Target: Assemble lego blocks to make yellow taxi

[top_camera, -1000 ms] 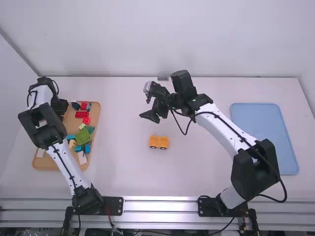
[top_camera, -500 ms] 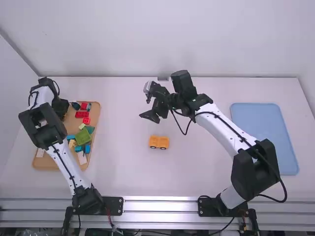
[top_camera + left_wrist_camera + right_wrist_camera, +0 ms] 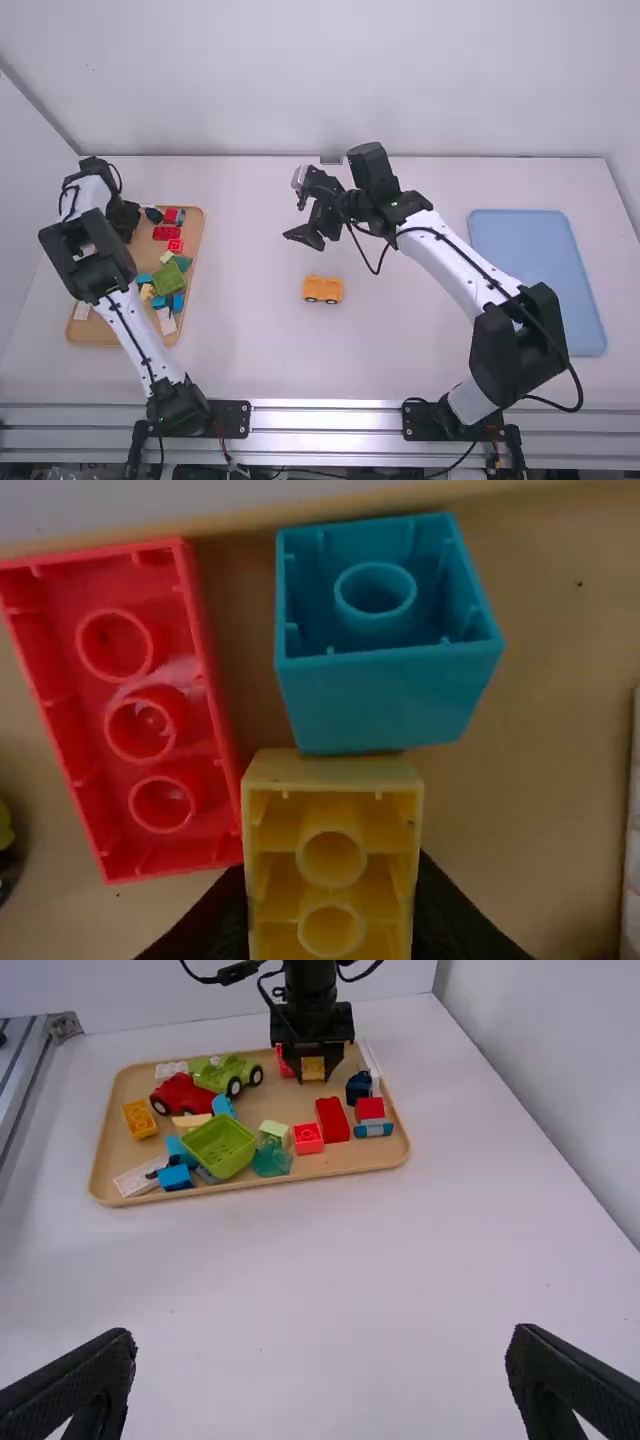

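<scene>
Left end effector (image 3: 126,220), over the tan tray (image 3: 98,336), is closed on a yellow block (image 3: 332,772), with red (image 3: 82,690) and teal blocks (image 3: 385,702) seen beside it. The right end effector (image 3: 297,216) is held wide open above the surface (image 3: 400,350); the wheeled yellow piece (image 3: 322,288) is set nearer the bases. Farther right, a blue tray (image 3: 540,270) is placed.

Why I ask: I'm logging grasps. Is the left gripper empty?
No, the left gripper has a yellow block held between its two fingers.
</scene>
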Robot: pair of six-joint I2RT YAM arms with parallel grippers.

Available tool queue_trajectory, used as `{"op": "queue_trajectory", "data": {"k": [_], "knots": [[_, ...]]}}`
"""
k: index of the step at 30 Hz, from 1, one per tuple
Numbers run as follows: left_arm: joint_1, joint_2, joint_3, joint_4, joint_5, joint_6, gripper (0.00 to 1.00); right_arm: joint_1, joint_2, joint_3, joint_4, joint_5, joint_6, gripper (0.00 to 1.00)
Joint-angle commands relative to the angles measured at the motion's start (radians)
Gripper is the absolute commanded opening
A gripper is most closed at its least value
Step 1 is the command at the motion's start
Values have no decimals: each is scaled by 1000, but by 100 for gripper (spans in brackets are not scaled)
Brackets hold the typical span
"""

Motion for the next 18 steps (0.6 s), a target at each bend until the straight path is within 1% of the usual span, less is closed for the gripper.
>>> {"op": "queue_trajectory", "data": {"k": [1, 5, 6, 8, 10, 13, 16, 18], "knots": [[12, 7, -26, 11, -55, 35, 34, -1, -1, 5, 3, -6, 3, 99], [11, 7, -26, 1, -53, 64, 36, -1, -1, 5, 2, -6, 3, 98], [12, 7, -26, 11, -35, 165, 35, -1, -1, 5, -2, -6, 2, 99], [11, 7, -26, 27, 10, 226, 33, -1, -1, 5, -5, -6, 1, 99], [12, 7, -20, 27, 39, 232, 32, -1, -1, 5, -5, -6, 4, 98], [12, 7, 6, -9, 51, 231, 31, -1, -1, 5, -5, -6, 3, 99], [11, 2, 74, -96, 51, 248, 31, -1, -1, 5, -5, -6, 3, 99], [11, -8, 96, -131, 51, 272, 30, -1, -1, 5, -5, -6, 3, 99]]}}
